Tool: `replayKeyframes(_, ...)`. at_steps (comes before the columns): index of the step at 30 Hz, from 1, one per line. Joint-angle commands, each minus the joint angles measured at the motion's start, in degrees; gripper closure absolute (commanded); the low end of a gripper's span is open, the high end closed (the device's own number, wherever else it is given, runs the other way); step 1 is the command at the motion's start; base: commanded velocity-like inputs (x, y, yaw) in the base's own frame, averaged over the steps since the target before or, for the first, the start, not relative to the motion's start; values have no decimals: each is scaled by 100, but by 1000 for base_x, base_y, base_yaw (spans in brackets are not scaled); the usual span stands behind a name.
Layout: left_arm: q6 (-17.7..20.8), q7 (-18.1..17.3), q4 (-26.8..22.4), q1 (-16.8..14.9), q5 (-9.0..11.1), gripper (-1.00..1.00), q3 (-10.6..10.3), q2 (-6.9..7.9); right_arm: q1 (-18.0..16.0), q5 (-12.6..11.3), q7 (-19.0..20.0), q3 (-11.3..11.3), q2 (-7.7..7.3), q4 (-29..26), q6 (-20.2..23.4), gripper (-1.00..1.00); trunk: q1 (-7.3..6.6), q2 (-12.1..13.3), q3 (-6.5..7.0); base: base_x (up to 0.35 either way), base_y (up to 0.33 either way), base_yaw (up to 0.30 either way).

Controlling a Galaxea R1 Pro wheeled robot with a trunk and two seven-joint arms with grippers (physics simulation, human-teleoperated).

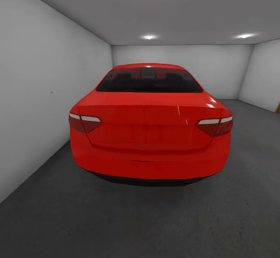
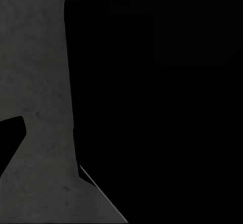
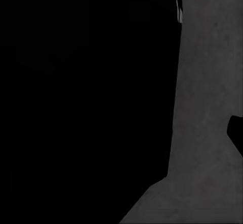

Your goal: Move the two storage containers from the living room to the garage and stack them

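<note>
— Facing the rear of a red car [image 1: 149,126] in the garage, parked nose-in toward the far white wall [image 1: 182,67]. Standing on the dark grey floor [image 1: 128,219], close to the left wall [image 1: 42,95], with more open concrete on its right side.

— Anything overhead?

— Spotlights [image 1: 149,37] glowing in the ceiling, one near the top edge of the head view, two farther back. Dark rear window, pale-edged tail lights at both corners of the car, black strip under the bumper.

— And the storage containers?

— Cannot say where; no orange-red bin visible in the garage scene ahead.

— Left claw?

— Cannot tell how wide it stands or whether holding anything. Left wrist view mostly taken up by a large black shape [image 2: 157,97], unlit and featureless, with speckled grey concrete beside it and a second small black wedge [image 2: 10,138] at the edge.

— Right claw?

— Same answer: cannot tell. Big black mass [image 3: 86,92] over most of the right wrist view, grey concrete alongside, a small dark corner [image 3: 237,133] poking in at the far edge. No fingers distinguishable in either wrist view.
</note>
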Motion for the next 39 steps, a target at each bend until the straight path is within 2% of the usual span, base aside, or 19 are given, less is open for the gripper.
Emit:
replayKeyframes(1, -33, 9, -33, -9, 1, -100, -9, 33, -1, 5, 15, 33, 28, -17, -33, -100, 0, -2, -3, 0, 0, 0)
replayKeyframes(7, -68, 9, -55, -9, 0, -100, -9, 47, -6, 31, 17, 227, 27, -11, -35, -100, 0, -2, -3, 0, 0, 0)
replayKeyframes(18, -385, 9, -181, -9, 0, -100, -6, 61, -9, -271, 18, 581, 26, 0, -128, -100, 0, -2, -3, 0, 0, -14)
replayKeyframes(28, -707, 9, -184, -9, 0, -100, -8, 62, -9, -291, 18, 905, 26, 0, -135, -100, 0, -2, -3, 0, 0, -243)
replayKeyframes(38, -730, 9, -185, -9, 16, -100, -8, 53, -9, -290, 18, 1228, 26, 0, -147, -100, 0, -2, -3, 0, 0, -287)
replayKeyframes(39, -730, 9, -185, -9, 13, -100, -8, 57, -9, -290, 18, 2871, 26, 0, -148, -100, 0, -2, -3, 0, 0, -288)
